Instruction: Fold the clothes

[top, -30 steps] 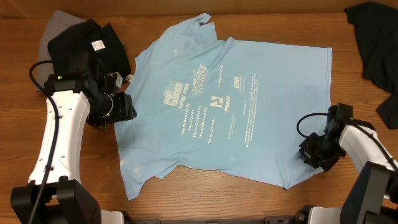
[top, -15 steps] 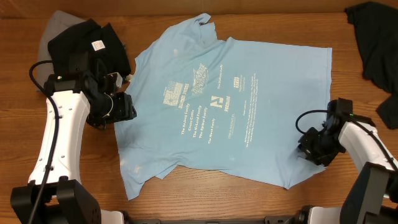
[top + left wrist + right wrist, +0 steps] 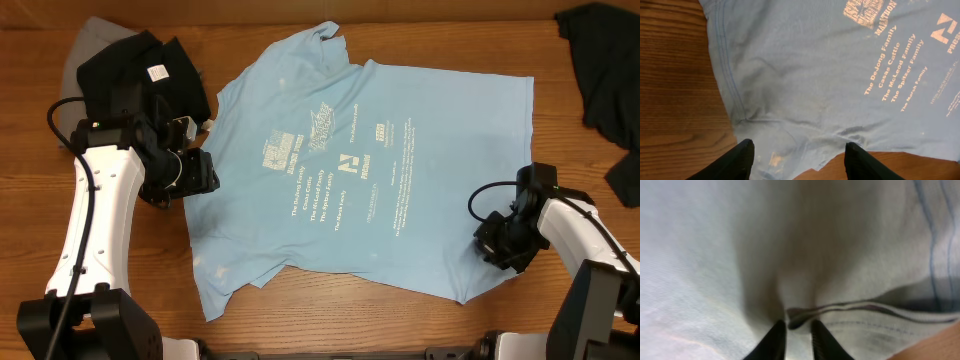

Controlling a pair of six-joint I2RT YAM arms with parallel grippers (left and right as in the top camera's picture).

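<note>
T-shirt [image 3: 805, 75], lettering [image 3: 892, 70] "DeJong Family", "McLeod Family"

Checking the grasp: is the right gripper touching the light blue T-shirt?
Touching. The right wrist view shows the right gripper closing on a hem fold of the light blue T-shirt between its fingertips.

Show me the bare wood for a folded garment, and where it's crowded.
Free: the strip of table above the T-shirt, running to the dark garment; also the wood below the shirt's lower edge. Crowded: the left side, with the black and grey pile and left arm; lower right, where the right gripper is closing on the shirt's edge.
</note>
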